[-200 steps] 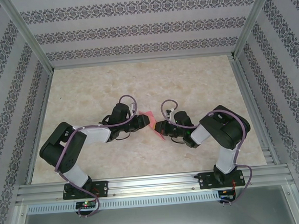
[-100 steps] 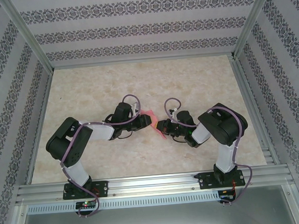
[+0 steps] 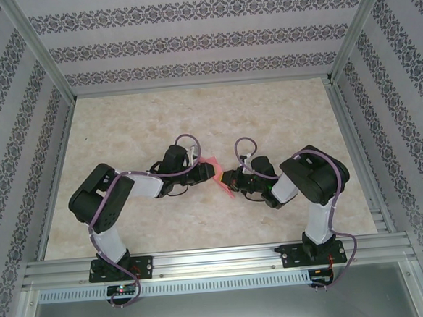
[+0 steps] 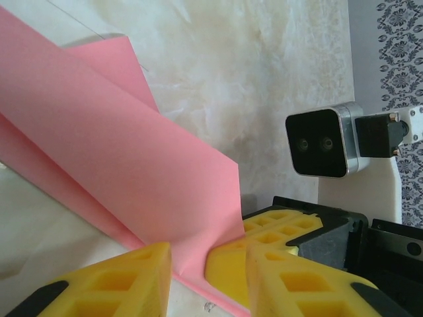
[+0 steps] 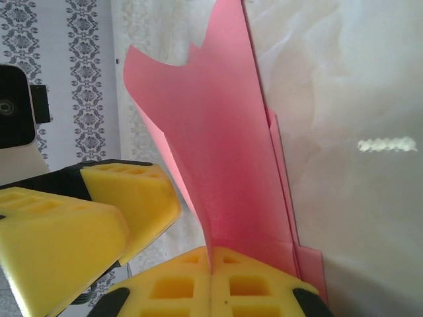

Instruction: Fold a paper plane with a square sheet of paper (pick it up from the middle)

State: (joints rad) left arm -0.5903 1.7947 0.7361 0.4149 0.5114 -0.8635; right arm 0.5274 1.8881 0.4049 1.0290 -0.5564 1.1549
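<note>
The square sheet of paper (image 3: pixel 211 164), already creased, sits mid-table (image 3: pixel 194 116) between both arms. From above, the left arm still reaches in close to it. Left wrist: the left fingers (image 4: pixel 99 284) are narrowing on either side of a raised flap, still apart, not pinching yet. Right wrist: the right fingers (image 5: pixel 172 290) are clenched on the folded edge, so a second grip for the next crease looks close
</note>
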